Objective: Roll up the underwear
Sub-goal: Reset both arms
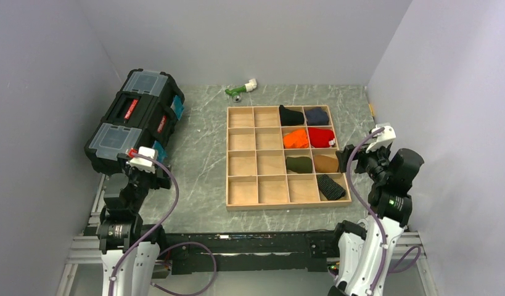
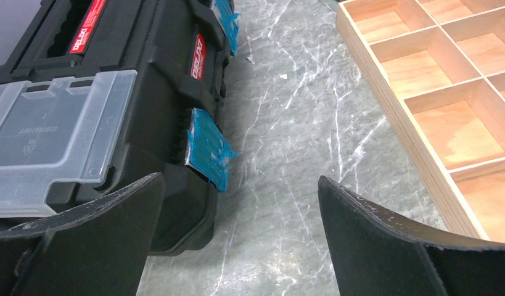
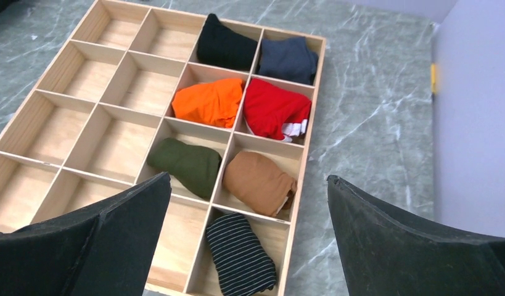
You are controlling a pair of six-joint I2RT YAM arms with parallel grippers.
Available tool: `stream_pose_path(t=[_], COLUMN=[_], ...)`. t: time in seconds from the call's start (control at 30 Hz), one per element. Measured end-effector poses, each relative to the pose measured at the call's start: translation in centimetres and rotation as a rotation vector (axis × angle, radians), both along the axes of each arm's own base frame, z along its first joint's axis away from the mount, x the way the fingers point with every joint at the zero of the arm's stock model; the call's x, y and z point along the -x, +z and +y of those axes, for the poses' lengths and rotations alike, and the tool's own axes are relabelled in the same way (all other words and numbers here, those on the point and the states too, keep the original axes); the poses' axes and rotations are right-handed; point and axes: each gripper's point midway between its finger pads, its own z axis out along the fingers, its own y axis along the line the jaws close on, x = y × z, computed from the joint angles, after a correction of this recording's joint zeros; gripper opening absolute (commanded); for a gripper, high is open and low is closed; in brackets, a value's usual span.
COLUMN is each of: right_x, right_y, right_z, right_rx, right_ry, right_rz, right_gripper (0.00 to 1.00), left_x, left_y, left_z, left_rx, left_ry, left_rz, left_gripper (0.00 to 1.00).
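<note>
Grey table (image 1: 200,160): left pincer (image 2: 240,180) gapes empty beside toolbox (image 2: 145,92); right pincer (image 3: 248,177) gapes, its view showing underwear (image 3: 187,165).

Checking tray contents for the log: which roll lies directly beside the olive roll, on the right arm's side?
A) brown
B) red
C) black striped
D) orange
A: the brown roll fills the cell directly beside the olive roll, on the right arm's side.
</note>
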Motion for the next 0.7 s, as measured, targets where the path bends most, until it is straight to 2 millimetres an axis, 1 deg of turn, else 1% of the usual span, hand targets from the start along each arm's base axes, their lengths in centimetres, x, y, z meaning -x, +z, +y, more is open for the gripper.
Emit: stream_pose_path(t=[0.17, 0.43, 0.7], right_x=[0.6, 0.1, 0.2], right_y=[0.8, 0.0, -0.8], right_z=[0.0, -0.3, -0.4], right_rx=[0.043, 0.046, 0.041], right_ry=[-0.004, -0.002, 0.003], right_rz=[-0.044, -0.011, 0.026], right_gripper=[1.0, 1.0, 1.0], left_x=[0.1, 0.1, 0.1], left_y=[-0.3, -0.3, -0.3], left_z=[-0.2, -0.1, 0.0], left_rx=[-0.003, -0.017, -0.019], left_ry=[-0.017, -0.028, -0.022], left_rz=[0.002, -0.002, -0.003], left_gripper=[0.99, 0.99, 0.99])
